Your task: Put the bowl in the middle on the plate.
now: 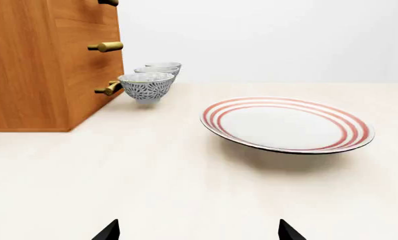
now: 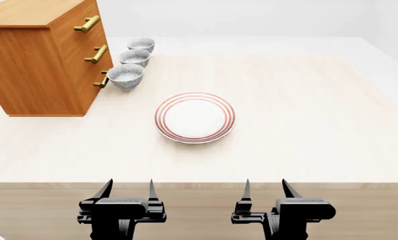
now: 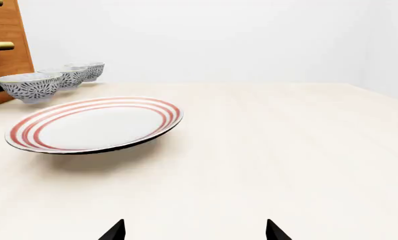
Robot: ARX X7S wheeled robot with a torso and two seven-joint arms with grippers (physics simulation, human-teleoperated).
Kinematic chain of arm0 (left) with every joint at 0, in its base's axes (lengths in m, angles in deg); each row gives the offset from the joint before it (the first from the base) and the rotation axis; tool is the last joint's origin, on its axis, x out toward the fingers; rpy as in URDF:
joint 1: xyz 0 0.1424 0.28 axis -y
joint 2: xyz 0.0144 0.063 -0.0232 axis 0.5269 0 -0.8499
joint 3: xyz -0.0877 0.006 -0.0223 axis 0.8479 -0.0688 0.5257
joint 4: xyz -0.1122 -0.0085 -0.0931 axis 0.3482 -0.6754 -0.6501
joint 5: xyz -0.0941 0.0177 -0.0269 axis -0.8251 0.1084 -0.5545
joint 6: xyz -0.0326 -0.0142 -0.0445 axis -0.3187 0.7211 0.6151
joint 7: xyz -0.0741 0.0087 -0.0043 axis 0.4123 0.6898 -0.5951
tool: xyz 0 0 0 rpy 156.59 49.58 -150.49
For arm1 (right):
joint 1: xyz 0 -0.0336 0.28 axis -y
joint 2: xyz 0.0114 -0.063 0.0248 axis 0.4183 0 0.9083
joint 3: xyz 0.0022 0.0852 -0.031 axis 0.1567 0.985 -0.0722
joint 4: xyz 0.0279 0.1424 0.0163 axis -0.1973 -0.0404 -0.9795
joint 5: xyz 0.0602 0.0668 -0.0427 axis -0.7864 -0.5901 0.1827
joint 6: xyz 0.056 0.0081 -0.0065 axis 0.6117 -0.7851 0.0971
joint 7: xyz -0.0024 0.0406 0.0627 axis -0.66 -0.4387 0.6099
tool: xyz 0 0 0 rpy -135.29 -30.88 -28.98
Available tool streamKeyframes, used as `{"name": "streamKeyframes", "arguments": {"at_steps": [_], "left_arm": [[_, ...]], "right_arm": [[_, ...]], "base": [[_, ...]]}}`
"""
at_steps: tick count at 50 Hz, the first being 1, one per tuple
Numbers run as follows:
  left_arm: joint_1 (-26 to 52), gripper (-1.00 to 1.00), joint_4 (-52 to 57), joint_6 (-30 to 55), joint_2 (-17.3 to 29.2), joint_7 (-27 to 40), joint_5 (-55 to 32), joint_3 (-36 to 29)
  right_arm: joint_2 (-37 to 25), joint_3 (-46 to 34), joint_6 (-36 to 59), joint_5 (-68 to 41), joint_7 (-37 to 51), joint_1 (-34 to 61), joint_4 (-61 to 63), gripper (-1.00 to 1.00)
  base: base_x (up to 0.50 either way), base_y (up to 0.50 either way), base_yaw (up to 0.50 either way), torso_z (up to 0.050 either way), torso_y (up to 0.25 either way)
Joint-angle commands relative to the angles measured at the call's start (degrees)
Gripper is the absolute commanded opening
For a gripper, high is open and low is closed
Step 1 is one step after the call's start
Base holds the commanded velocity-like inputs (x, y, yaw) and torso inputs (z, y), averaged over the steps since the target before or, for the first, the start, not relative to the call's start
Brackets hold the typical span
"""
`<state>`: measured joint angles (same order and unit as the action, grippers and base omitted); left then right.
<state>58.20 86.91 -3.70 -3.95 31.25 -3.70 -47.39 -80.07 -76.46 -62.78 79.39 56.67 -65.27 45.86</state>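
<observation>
Pale table (image 2: pixel 306 100): bowl (image 2: pixel 134 57) between two look-alikes beside cabinet (image 2: pixel 42 60); both end effectors open, empty.

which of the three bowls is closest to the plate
The front bowl, nearest the robot in the row beside the wooden drawer cabinet; the other two sit farther back from the plate.

Your left gripper (image 2: pixel 127 189) and right gripper (image 2: pixel 265 189) sit low and level, side by side and well apart, both pointing forward. Each has its two dark fingers (image 2: pixel 105 189) spread apart with nothing between them. In both wrist views only the finger tips show, one pair per view, parted and holding nothing. The arms behind the grippers are out of sight.
</observation>
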Motion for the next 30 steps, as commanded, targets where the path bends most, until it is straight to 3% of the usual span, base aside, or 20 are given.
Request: {"name": "streamKeyframes", "arguments": {"at_steps": [1, 12, 15, 18, 21, 30], "left_arm": [[0.1, 1.00, -0.1, -0.1, 0.9, 1.1, -0.9, -1.0], [-0.2, 1.00, 2.2, 2.2, 3.1, 3.8, -1.2, -3.2], [0.8, 1.00, 10.4, 11.3, 3.8, 4.3, -0.9, -3.9], [7.7, 1.00, 24.6, 30.2, 4.6, 4.2, -1.1, -3.5], [13.6, 1.00, 31.0, 40.2, 4.7, 3.9, -3.1, -2.1], [10.9, 1.00, 27.1, 34.1, 5.6, 4.3, -3.2, -3.2]], "right_arm": [[-0.8, -0.6, 0.3, -1.2, 1.7, 0.0, -0.4, 1.00], [-3.0, -3.1, 3.2, -0.9, 4.5, -1.4, 4.2, 1.00], [-4.1, -3.0, 13.5, -1.8, 4.3, -0.7, 14.5, 1.00], [-5.9, -1.7, 35.6, -4.3, 3.9, 5.3, 31.0, 1.00], [-7.7, -0.9, 45.1, -6.0, 2.7, 9.5, 39.4, 1.00], [-6.9, -0.1, 38.4, -6.6, 3.2, 6.5, 33.9, 1.00]], "base": [[0.00, 0.00, 0.00, 0.000, 0.000], [0.00, 0.00, 0.00, 0.000, 0.000], [0.00, 0.00, 0.00, 0.000, 0.000], [0.00, 0.00, 0.00, 0.000, 0.000], [0.00, 0.00, 0.00, 0.000, 0.000], [0.45, 0.00, 0.00, 0.000, 0.000]]}}
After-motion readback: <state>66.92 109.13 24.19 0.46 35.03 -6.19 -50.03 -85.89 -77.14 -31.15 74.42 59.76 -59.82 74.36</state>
